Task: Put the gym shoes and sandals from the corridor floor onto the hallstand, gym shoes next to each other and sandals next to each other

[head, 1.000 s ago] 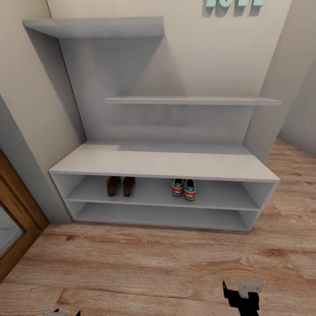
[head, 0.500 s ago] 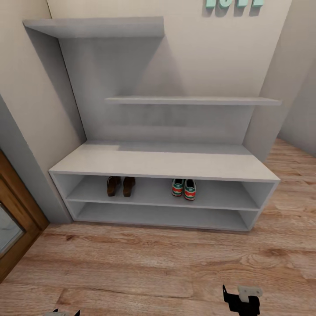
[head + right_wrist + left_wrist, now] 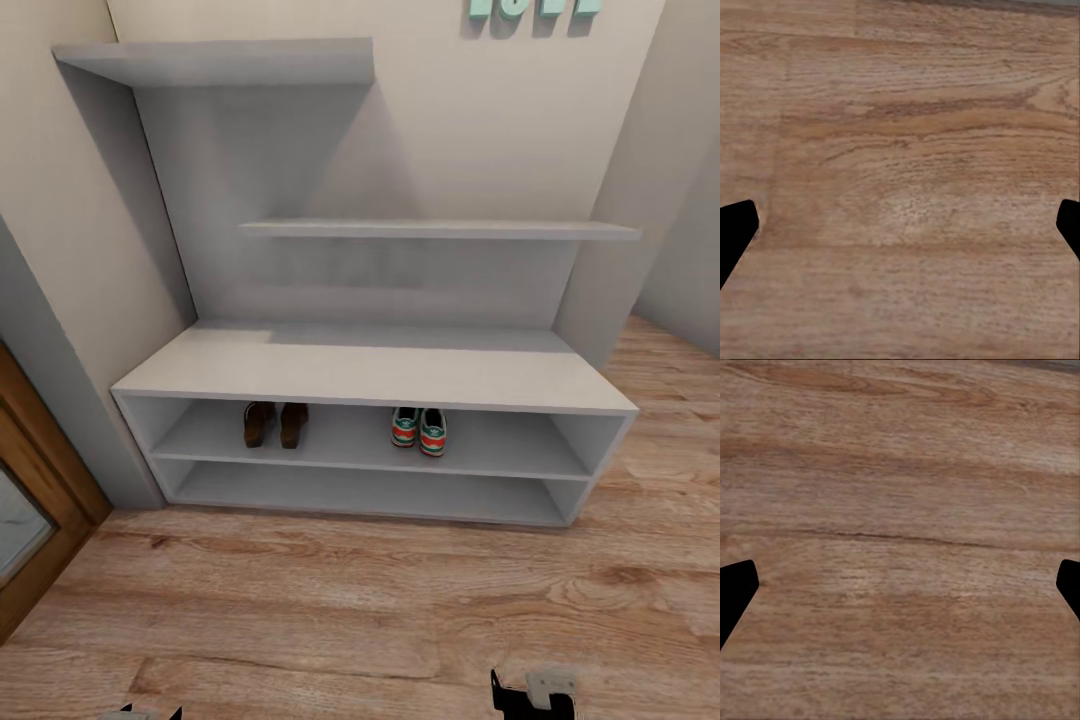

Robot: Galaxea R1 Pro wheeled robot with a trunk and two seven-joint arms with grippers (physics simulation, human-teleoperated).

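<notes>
Both grippers [image 3: 900, 585] [image 3: 900, 225] hung wide open, empty, over bare floor [image 3: 330, 610] (sandals [image 3: 275, 423] and sneakers [image 3: 419, 430] paired on the rack [image 3: 370, 375] ahead).

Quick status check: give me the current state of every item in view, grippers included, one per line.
Gym shoes: side by side on the hallstand's upper shelf, right part.
Sandals: side by side on the same shelf, left part.
Hallstand: bench top bare, lower shelf bare.
Corridor floor: no footwear on the visible part.
Left gripper: open, holding nothing, over floor.
Right gripper: open, holding nothing, over floor.
</notes>
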